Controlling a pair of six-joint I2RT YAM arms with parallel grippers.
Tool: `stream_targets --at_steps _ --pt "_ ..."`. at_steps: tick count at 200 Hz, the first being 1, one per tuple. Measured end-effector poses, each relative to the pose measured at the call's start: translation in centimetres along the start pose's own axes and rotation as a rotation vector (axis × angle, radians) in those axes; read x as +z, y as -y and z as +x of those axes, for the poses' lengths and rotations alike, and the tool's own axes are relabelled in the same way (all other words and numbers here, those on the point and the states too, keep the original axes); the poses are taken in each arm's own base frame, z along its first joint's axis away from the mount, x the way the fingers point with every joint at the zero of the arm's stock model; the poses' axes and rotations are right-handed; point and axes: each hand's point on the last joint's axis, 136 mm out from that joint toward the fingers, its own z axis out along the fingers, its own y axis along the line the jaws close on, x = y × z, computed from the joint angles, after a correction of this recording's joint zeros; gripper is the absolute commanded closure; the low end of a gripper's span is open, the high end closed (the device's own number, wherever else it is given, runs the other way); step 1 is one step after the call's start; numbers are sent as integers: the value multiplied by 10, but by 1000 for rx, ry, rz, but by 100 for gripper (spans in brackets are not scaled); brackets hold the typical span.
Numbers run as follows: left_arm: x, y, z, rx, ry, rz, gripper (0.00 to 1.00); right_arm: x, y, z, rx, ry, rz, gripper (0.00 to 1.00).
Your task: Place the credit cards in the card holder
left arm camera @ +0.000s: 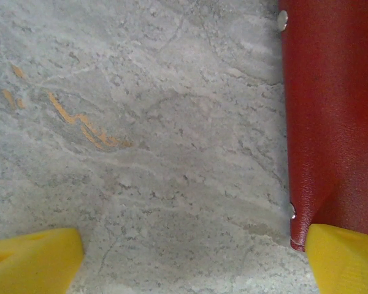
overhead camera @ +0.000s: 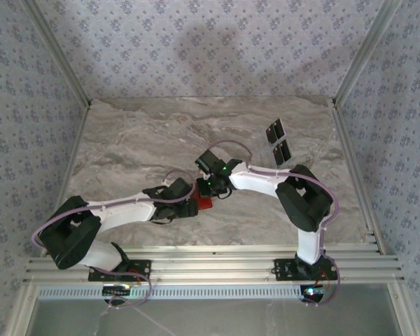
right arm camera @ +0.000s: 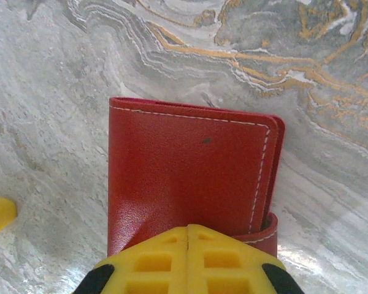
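Two white robot arms meet at the middle of a grey marble-patterned table, over a small red leather-look folding card holder that lies flat and closed with its stitched cover up. The right gripper has its yellow fingers pressed together over the middle of the holder, beside the snap tab. Whether they pinch anything cannot be told. The left gripper is spread wide beside the holder, one yellow fingertip touching its corner and the other over bare table. Two flat black rectangular credit cards lie side by side toward the far right of the table, well apart from the holder. The task appears to be at its first step, getting the holder open. The next move likely calls for one gripper to steady the holder while the other lifts the cover, before any card is fetched. The tabletop looks smooth, with gold veins. Blue-grey floral wallpaper covers the walls, and aluminium rails run along the near edge.
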Motion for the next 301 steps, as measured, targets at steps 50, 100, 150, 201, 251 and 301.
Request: stream_targets --at_steps 50,100,150,201,251,301 --pt "0 0 0 0 0 0 4 -1 0 -4 -1 15 9 100" --pt "0 0 0 0 0 -1 4 -2 -1 -7 -1 22 9 100" --pt "1 -1 1 1 -3 -5 5 -3 -2 -9 -2 28 5 100" --pt "2 -1 1 2 -4 -6 5 5 1 -7 2 10 16 100" --pt "3 -2 2 2 -8 -10 5 6 2 -6 3 7 18 100" --pt "4 -2 2 4 -11 -14 5 9 0 -5 -3 7 16 100"
